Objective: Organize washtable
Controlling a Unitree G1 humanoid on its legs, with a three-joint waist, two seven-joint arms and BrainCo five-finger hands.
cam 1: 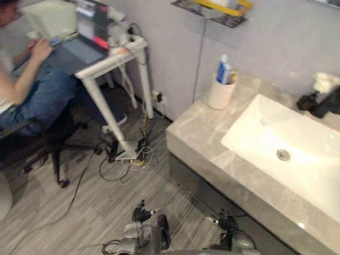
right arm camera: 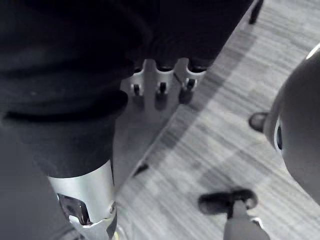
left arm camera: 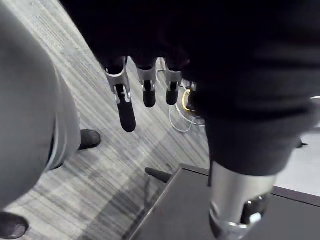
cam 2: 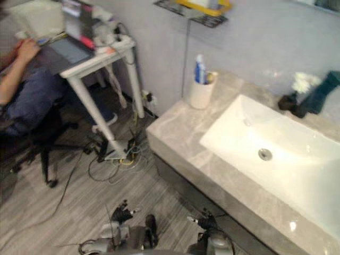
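Washtable [cam 1: 196, 126] with one cup [cam 1: 220, 94] beside one sink [cam 1: 265, 127]; left hand [cam 1: 141, 214] and right hand [cam 1: 227, 219] (both low) loose-fingered, empty.

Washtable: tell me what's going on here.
Nothing is being handled yet. The robot stands before the washtable, its left hand and right hand hanging low, open and empty. A white cup holding a blue tube stands on it, left of the sink. A person sits at a desk nearby.
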